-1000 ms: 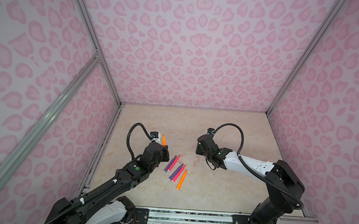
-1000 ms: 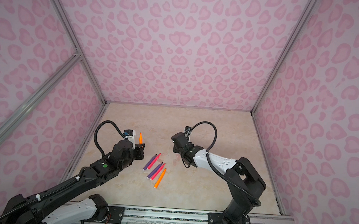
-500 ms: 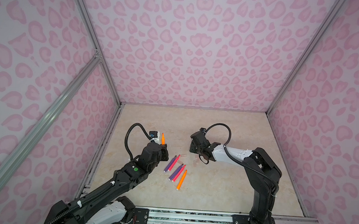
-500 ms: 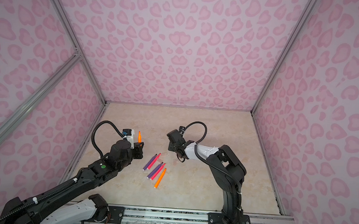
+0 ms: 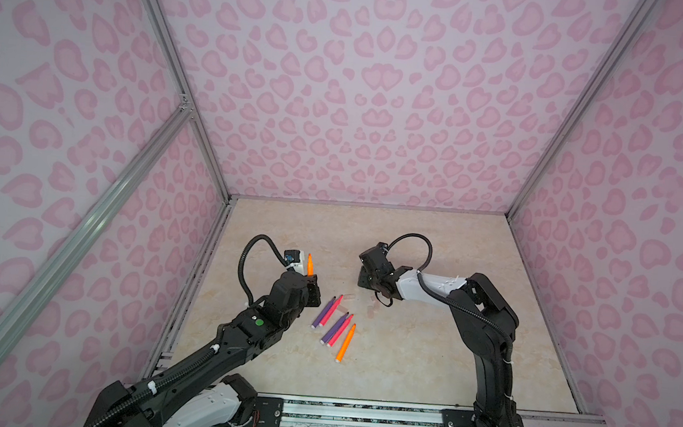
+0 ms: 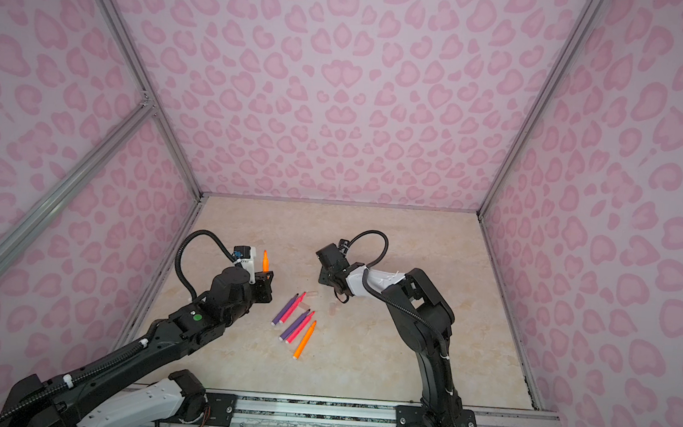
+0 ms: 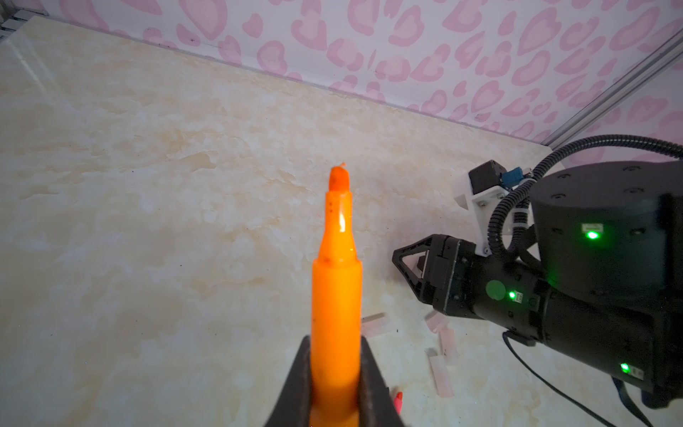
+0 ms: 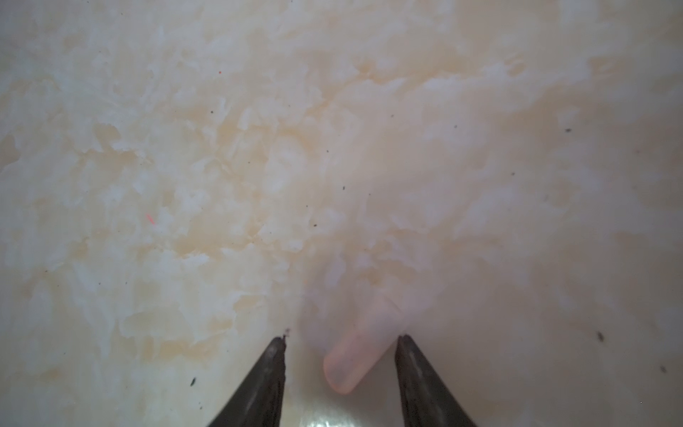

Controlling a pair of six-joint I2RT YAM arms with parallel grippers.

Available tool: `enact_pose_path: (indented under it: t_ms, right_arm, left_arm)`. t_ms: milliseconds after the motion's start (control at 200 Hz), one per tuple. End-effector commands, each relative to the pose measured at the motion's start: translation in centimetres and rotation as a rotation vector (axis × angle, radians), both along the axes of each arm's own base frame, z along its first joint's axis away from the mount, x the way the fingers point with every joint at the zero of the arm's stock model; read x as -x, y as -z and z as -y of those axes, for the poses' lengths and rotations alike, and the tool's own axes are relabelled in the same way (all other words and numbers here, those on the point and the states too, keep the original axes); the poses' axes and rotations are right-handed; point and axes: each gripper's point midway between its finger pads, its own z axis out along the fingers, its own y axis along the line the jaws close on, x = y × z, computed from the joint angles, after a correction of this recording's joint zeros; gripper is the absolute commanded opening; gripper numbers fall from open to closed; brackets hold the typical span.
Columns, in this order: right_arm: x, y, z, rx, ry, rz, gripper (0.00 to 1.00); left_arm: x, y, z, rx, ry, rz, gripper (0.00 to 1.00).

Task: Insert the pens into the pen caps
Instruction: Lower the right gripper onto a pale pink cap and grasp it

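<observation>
My left gripper [image 7: 335, 344] is shut on an orange pen [image 7: 336, 281], which stands upright with its tip up; both top views show it [image 5: 310, 264] [image 6: 265, 260] at the left. Two purple pens, two pink pens [image 5: 334, 308] and a second orange pen [image 5: 345, 343] lie side by side in mid-table. Faint pen caps [image 7: 441, 373] lie scattered just right of them. My right gripper [image 8: 342, 337] is open low over the table, with one cap [image 8: 360, 351] lying tilted between its fingers and a gap on one side. Both top views show that gripper [image 5: 365, 281] [image 6: 326, 278] behind the caps.
Pink patterned walls [image 5: 361, 99] close in the beige marbled table [image 5: 424, 354] on three sides. A metal rail [image 5: 357, 409] with both arm bases runs along the front edge. The right arm's cable loop [image 5: 412, 245] arches above its wrist.
My right gripper has moved left and a little toward the back wall, its arm folding up at the elbow. The left gripper has kept the orange pen still.
</observation>
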Motion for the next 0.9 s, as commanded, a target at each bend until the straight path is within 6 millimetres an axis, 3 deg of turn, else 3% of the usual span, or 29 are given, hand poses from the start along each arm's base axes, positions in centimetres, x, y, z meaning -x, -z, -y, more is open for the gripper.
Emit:
enact_pose_path:
  t_ms: [0, 305, 895]
  right_arm:
    - [0.5, 1.5, 0.7, 0.054, 0.0, -0.041, 0.47]
    - [0.0, 1.8, 1.1, 0.101, 0.014, -0.04, 0.46]
    - [0.1, 2.1, 1.6, 0.17, 0.017, -0.036, 0.28]
  left_arm:
    - [-0.2, -0.7, 0.0, 0.01, 0.0, 0.024, 0.03]
    - [-0.2, -0.7, 0.2, 0.013, 0.006, 0.021, 0.03]
    - [-0.2, -0.4, 0.6, 0.018, 0.021, 0.011, 0.03]
